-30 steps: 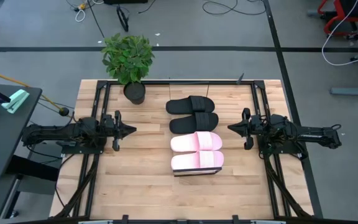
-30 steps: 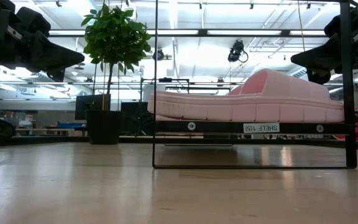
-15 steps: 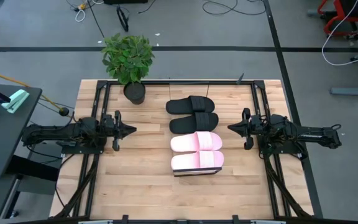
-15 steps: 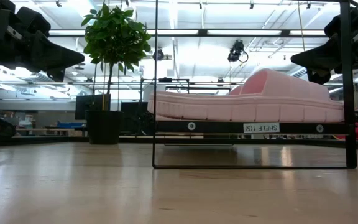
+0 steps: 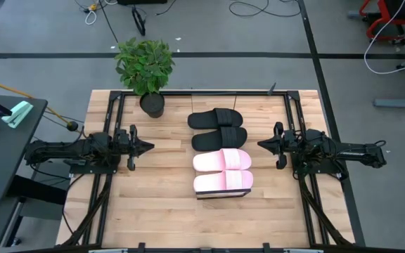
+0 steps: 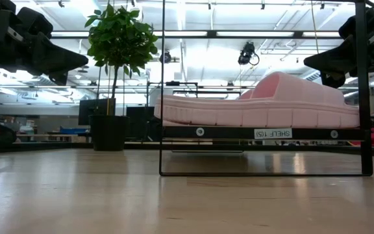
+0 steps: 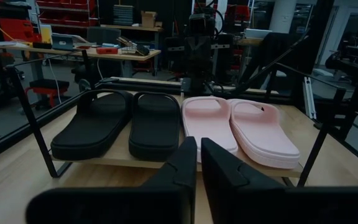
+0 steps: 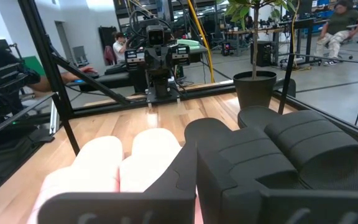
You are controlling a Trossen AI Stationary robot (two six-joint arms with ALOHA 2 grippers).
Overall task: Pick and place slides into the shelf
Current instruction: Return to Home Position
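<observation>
Four slides lie side by side, soles down, on the shelf [image 5: 220, 195] in the middle of the table. The two black ones [image 5: 217, 118] [image 5: 219, 138] are at the far end and the two pale pink ones [image 5: 222, 160] [image 5: 223, 182] at the near end. The low view shows the nearest pink slide [image 6: 258, 107] on the shelf's board [image 6: 239, 132]. My left gripper [image 5: 150, 147] is shut and empty left of the shelf, pointing at it. My right gripper [image 5: 261, 145] is shut and empty right of the shelf, also pointing at it. Both hover above the table.
A potted plant [image 5: 146, 67] stands at the table's far edge, left of the shelf. The shelf's thin black frame [image 6: 362, 97] rises above the slides. Bare wooden tabletop [image 5: 153, 204] lies near and on both sides of the shelf. People show in the room beyond [image 8: 340, 18].
</observation>
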